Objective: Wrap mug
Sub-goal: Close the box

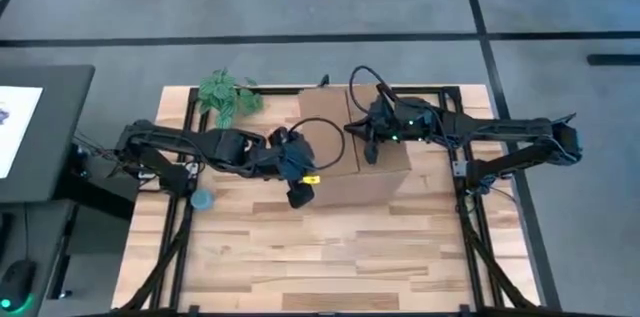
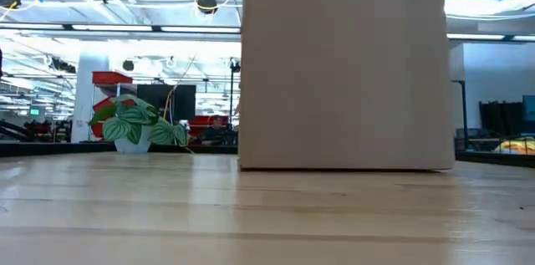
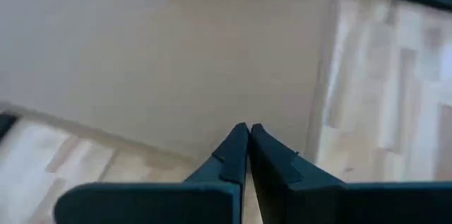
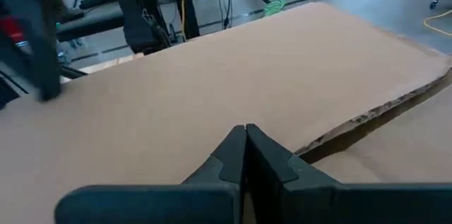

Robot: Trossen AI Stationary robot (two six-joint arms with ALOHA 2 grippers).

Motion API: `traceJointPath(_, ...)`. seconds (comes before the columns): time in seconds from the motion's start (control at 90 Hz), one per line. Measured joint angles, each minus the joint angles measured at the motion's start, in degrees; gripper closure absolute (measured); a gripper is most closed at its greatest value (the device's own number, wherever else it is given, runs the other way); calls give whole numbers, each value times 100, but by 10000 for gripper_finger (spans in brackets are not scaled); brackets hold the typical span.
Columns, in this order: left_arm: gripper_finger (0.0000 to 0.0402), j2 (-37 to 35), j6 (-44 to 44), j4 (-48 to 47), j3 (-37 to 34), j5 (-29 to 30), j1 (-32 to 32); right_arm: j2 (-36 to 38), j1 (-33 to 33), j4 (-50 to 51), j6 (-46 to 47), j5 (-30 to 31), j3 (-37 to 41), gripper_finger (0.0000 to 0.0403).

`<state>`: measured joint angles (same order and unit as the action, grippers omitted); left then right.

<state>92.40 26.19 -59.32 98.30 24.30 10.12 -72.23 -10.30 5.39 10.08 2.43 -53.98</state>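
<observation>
Here, at a glance:
Mug: not visible in any view; possibly hidden in or behind the cardboard box, cannot tell.
Cardboard box (image 1: 350, 152): top flaps closed, a seam between them, at the worktop's (image 1: 330, 257) far middle; long axis across the worktop, from left arm to right arm.
Left gripper (image 1: 298, 197): at the box's near-left corner, fingers pressed together with nothing between them in the wrist view, box just ahead of the tips.
Right gripper (image 1: 372, 153): over the box's top, fingers pressed together, tips on or just above the cardboard.
Nearer arm: right, already above the box; left beside its edge.
Potted plant (image 1: 228, 94): far-left corner, well apart.
Small blue-grey round object (image 1: 202, 200): by the left arm.
Judgement: flap likely pressed flat next.
</observation>
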Motion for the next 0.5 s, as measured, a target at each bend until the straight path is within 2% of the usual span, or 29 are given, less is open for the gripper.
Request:
traceJointPath(0.267,402,1,-243,11,14,-19,-112,-4,41,-5,27,101,0,403)
traceJointPath(0.5,402,32,-48,-56,532,90,-13,33,43,111,98,51,-132,403)
